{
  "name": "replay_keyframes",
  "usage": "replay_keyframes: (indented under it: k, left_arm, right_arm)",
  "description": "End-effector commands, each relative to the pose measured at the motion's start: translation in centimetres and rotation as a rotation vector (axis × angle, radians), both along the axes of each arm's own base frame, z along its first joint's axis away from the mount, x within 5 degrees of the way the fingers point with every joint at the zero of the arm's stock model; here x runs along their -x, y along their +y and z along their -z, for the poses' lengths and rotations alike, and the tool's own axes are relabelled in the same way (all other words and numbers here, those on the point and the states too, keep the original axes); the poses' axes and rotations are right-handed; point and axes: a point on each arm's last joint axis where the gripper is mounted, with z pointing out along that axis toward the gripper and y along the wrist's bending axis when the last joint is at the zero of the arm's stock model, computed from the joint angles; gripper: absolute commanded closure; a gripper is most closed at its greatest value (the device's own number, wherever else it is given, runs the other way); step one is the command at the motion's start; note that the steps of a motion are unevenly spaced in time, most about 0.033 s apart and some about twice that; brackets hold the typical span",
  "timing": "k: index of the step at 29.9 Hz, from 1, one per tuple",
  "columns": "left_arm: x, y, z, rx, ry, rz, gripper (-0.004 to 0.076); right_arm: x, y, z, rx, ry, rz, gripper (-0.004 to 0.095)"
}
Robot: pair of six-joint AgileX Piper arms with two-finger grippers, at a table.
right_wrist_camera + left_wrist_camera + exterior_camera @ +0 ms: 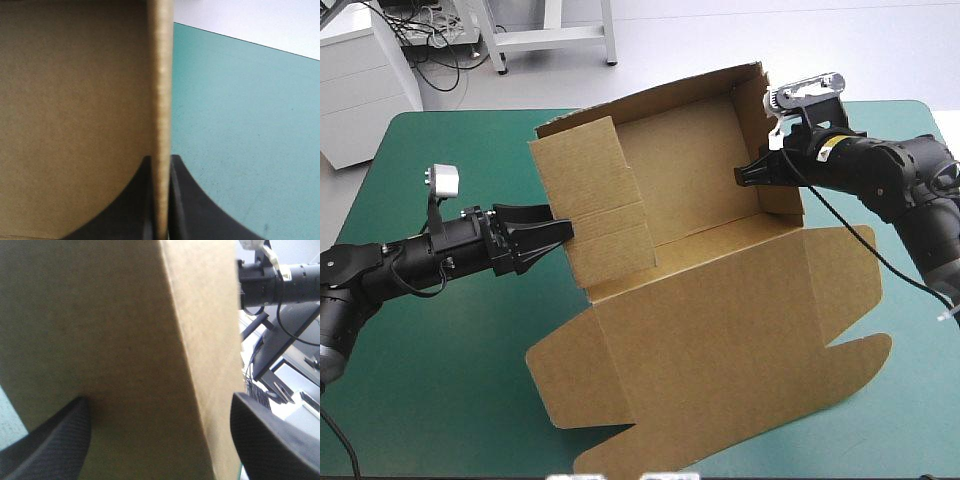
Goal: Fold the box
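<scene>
Brown box [720, 330] on teal-green desk [440, 380]: 2 o'clock wall pinched by right hand [742, 177]; left hand [565, 235] held wide open at 9 o'clock wall.

Nothing legible turned up, no words, no numbers, no brand marks. One small yellow sticker [831, 143] sat on the right arm [880, 165], in the upper right of the high view, and whatever was printed on it was too small to read. The box [700, 300] showed only plain brown board in all three views.
</scene>
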Motion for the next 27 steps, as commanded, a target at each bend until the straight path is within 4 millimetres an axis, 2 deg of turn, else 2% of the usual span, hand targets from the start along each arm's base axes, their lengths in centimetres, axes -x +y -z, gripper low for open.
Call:
replay_keyframes:
  k: [1, 8, 18, 23, 27]
  left_arm:
    - [0.7, -0.7, -2.0, 0.047, -0.050, 0.032, 0.0176]
    - [0.1, -1.5, -2.9, -0.008, -0.018, -0.039, 0.0176]
    - [-0.4, -3.1, -6.2, -0.182, 0.006, -0.157, 0.0197]
    - [-1.4, -4.5, -6.5, -0.239, 0.053, -0.172, 0.0261]
    - [-2.5, -5.6, -6.0, -0.327, 0.106, -0.189, 0.0266]
  right_arm:
    - [0.8, -0.2, -2.4, -0.073, -0.114, 0.010, 0.0923]
    - [0.8, -0.3, -2.5, -0.082, -0.117, 0.025, 0.0920]
    - [0.6, -0.5, -2.6, -0.081, -0.128, 0.055, 0.0920]
    - [0.6, -0.5, -2.6, -0.090, -0.128, 0.063, 0.0920]
    - [0.5, -0.6, -2.6, -0.099, -0.127, 0.075, 0.0920]
